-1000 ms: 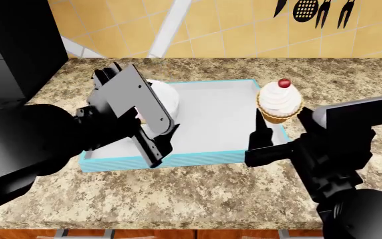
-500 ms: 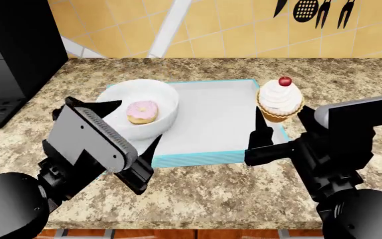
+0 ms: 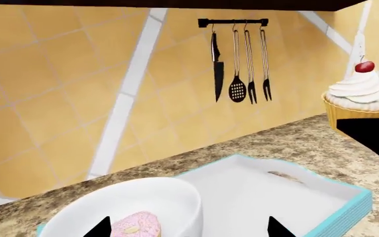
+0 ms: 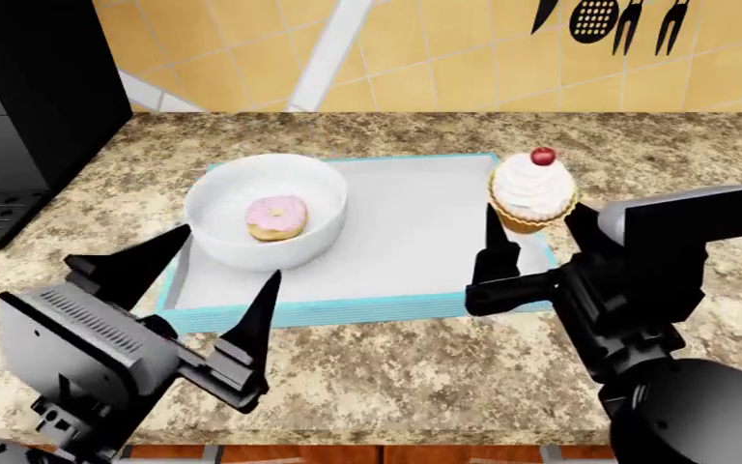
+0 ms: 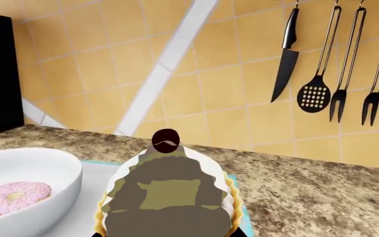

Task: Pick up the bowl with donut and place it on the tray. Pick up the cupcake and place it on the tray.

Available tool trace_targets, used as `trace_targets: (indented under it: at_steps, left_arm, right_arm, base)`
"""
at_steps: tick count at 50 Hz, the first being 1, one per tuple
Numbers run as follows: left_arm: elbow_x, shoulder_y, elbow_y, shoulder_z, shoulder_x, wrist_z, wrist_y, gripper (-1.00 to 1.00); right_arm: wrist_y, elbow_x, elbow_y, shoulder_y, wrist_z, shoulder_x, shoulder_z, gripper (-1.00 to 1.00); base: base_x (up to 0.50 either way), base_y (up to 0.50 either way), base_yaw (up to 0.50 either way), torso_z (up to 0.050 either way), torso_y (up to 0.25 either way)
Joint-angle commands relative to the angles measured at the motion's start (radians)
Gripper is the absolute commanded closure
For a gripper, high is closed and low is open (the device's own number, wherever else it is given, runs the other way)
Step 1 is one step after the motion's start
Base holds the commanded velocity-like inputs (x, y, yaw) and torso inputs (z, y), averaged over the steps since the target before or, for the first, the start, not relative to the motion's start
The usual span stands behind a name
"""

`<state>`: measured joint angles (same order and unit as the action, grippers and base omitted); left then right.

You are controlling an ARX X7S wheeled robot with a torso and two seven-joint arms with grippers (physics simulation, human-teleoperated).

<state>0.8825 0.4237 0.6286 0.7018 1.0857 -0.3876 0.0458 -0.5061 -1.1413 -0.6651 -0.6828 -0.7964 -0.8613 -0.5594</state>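
Note:
The white bowl (image 4: pixel 266 220) stands on the left part of the light-blue-rimmed tray (image 4: pixel 410 242), with the pink donut (image 4: pixel 275 217) inside it. My left gripper (image 4: pixel 232 255) is open and empty, in front of the bowl near the tray's front edge. In the left wrist view the bowl (image 3: pixel 156 202), the donut (image 3: pixel 136 228) and the tray (image 3: pixel 275 197) lie just beyond its spread fingertips. My right gripper (image 4: pixel 532 230) is shut on the cupcake (image 4: pixel 531 190) and holds it over the tray's right rim. The cupcake (image 5: pixel 166 192) fills the lower middle of the right wrist view.
A black appliance (image 4: pixel 23 106) stands at the counter's back left. A knife, spoon and forks (image 5: pixel 334 59) hang on the tiled wall behind. The granite counter (image 4: pixel 385 367) ends at a front edge near my arms.
My left gripper has let go of the bowl on the tray and drawn back toward the counter's front. My right gripper has shifted the cupcake slightly left, toward the tray.

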Motion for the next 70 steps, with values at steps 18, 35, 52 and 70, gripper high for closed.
trace_targets:
  at_steps: [18, 35, 52, 70]
  left_arm:
    - [-0.082, -0.137, 0.007, -0.018, 0.009, -0.016, 0.172, -1.0]
    - [-0.088, -0.133, 0.012, -0.01, -0.001, -0.006, 0.163, -1.0]
    - [-0.087, -0.131, 0.012, -0.008, -0.008, 0.002, 0.162, -1.0]
    - [-0.085, -0.13, 0.005, -0.007, -0.014, 0.007, 0.159, -1.0]
  right_arm:
    - [-0.139, 0.021, 0.26, -0.26, 0.164, 0.151, -0.074, 1.0]
    - [-0.136, 0.079, 0.519, -0.354, 0.347, 0.275, -0.143, 1.0]
    - [-0.069, 0.138, 0.725, -0.366, 0.471, 0.366, -0.18, 1.0]
    - [-0.01, 0.186, 0.884, -0.347, 0.547, 0.432, -0.212, 1.0]
  base:
    - [0.0, 0.0, 0.0, 0.0, 0.0]
    - [0.0, 0.0, 0.0, 0.0, 0.0]
    - [0.0, 0.0, 0.0, 0.0, 0.0]
    - [0.0, 0.0, 0.0, 0.0, 0.001]
